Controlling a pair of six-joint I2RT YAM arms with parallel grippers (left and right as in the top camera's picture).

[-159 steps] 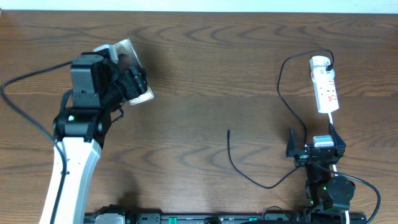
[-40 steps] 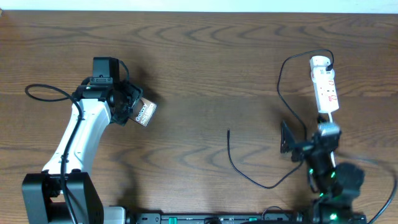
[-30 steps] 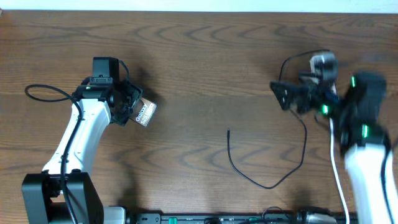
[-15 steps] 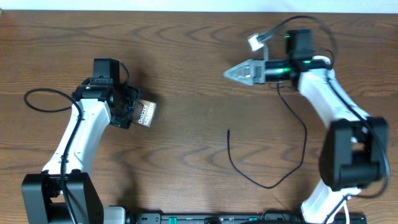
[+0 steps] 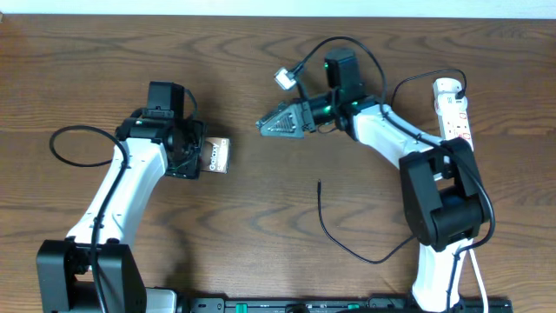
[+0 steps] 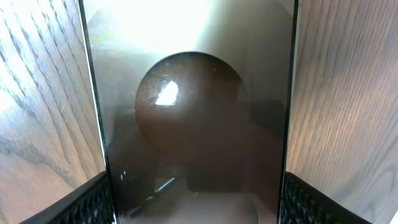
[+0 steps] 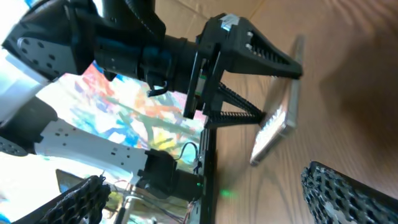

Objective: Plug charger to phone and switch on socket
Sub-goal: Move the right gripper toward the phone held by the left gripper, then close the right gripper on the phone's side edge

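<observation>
Brownish phone point(image 5: 219, 156) clamped in left end effector point(image 5: 198, 156); charger point(image 5: 321, 204) lies well apart.

You have one table point(image 5: 261, 52), dark wood, filling the overhead view. Two robot arms stand on it: one left arm point(image 5: 117, 204) at the left and one right arm point(image 5: 395, 143) at the right. Each arm ends in one gripper, so you count two: the left gripper point(image 5: 196, 156) and the right gripper point(image 5: 263, 127). There is one phone point(image 5: 218, 156), left of centre. There is one charger point(image 5: 323, 224), a single thin black cable, near the centre. There is one socket point(image 5: 454, 109), a white power strip at the far right.
</observation>
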